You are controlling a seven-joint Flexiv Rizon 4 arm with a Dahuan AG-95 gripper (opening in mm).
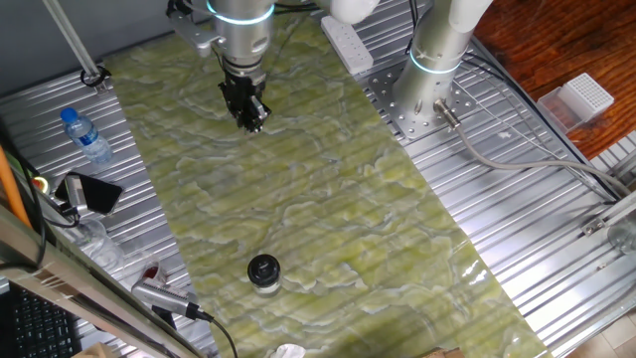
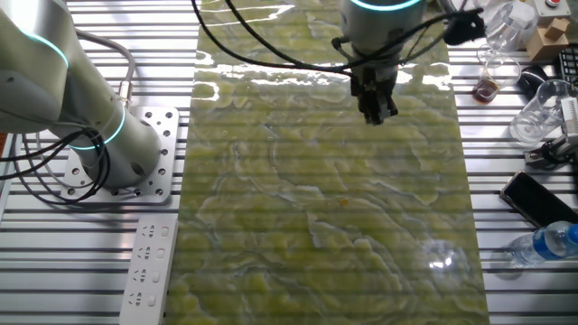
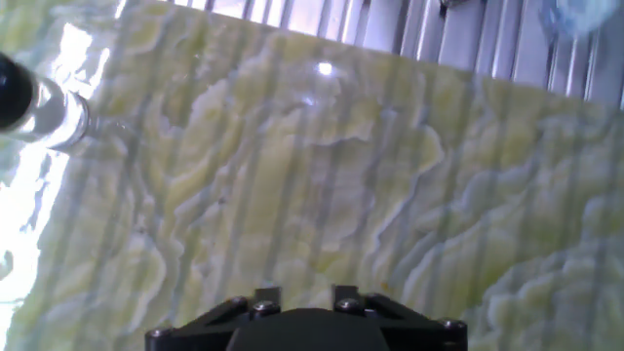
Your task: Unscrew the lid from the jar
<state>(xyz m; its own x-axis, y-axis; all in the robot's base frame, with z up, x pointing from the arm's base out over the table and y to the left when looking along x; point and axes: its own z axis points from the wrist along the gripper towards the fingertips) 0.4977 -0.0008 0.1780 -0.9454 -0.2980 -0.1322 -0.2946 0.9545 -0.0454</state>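
The jar [image 1: 264,281] is small and clear and stands upright on the green marbled mat [image 1: 328,199], near its front edge. The black round lid [image 1: 263,268] sits on top of it. In the hand view the jar [image 3: 51,115] is at the far left edge, with only part of the lid [image 3: 8,90] in frame. The other fixed view does not show the jar. My gripper [image 1: 252,121] hangs above the far end of the mat, well away from the jar. Its fingers are partly open and hold nothing. It also shows in the other fixed view [image 2: 375,114].
A water bottle with a blue cap [image 1: 84,136] and a black phone [image 1: 91,194] lie left of the mat. A white power strip [image 1: 346,45] and a second arm's base [image 1: 435,75] are at the back. A cable and tool [image 1: 164,298] lie by the jar.
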